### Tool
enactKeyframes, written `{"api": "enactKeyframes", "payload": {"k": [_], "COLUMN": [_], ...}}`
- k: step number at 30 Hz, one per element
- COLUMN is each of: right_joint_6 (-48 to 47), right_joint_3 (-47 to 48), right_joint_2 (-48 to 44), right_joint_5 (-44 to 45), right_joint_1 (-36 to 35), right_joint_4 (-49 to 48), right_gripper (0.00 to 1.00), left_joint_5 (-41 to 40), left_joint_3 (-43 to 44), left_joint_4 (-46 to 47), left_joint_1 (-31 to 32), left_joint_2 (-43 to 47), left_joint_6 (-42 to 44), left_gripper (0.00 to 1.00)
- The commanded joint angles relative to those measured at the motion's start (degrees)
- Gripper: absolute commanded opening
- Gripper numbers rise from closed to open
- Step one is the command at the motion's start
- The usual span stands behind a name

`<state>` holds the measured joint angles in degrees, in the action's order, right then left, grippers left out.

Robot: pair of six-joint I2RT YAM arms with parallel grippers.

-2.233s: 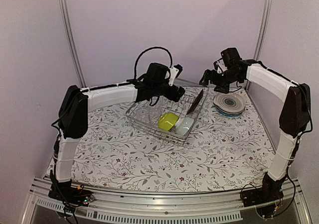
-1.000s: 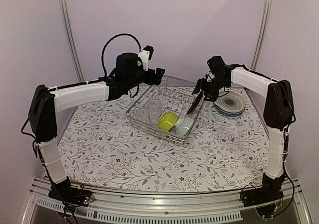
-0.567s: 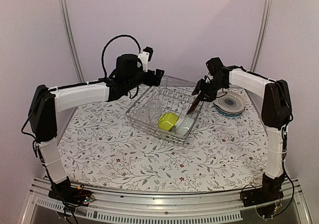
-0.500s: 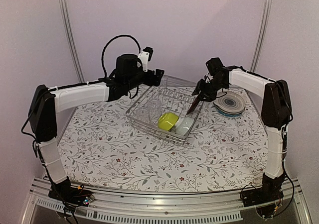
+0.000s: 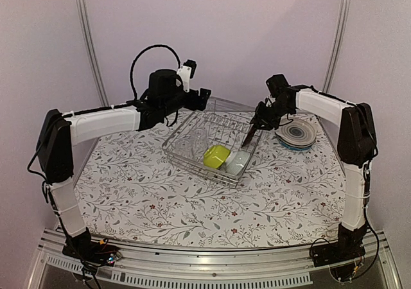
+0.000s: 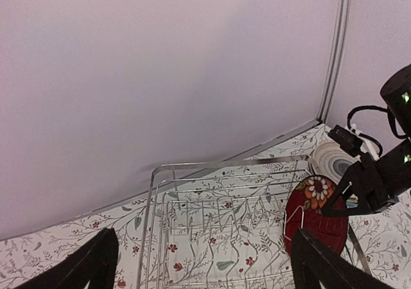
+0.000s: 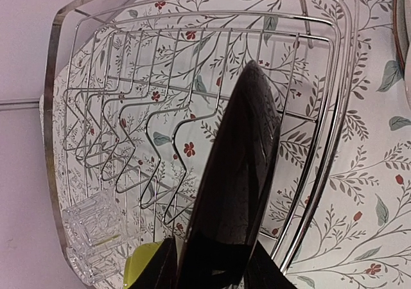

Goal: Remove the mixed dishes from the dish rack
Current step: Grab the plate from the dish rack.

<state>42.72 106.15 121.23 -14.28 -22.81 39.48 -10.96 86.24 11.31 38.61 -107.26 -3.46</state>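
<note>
One dark red plate [image 5: 250, 133], edge-up at the dish rack's [image 5: 186, 161] right end, pinched in right gripper [image 5: 259, 118]; stacked plates [image 5: 296, 133] lie just rightward; left gripper [image 5: 204, 100] spread wide, empty.

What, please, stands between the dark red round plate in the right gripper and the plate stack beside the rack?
Only the right wall of the silver wire dish rack: the dark red round plate appears partly inside it, the plate stack beyond.
</note>
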Motion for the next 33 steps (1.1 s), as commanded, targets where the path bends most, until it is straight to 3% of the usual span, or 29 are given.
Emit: {"api": "enactKeyframes", "payload": {"k": [1, 33], "right_joint_6": [0.07, -0.14], "right_joint_3": [-0.59, 0.29], "right_joint_2": [-3.8, -12.42], "right_joint_5": [-1.53, -2.55], "right_joint_1": [-0.38, 2.04], "right_joint_4": [-2.08, -1.75], "right_gripper": [0.32, 0.26], "left_joint_5": [0.18, 0.87], "left_joint_3": [-0.54, 1.22], "left_joint_4": [0.82, 0.55], "left_joint_1": [-0.82, -0.73], "left_joint_2": [2.23, 1.12], "left_joint_6": [-0.58, -1.45], "left_gripper": [0.94, 0.94]}}
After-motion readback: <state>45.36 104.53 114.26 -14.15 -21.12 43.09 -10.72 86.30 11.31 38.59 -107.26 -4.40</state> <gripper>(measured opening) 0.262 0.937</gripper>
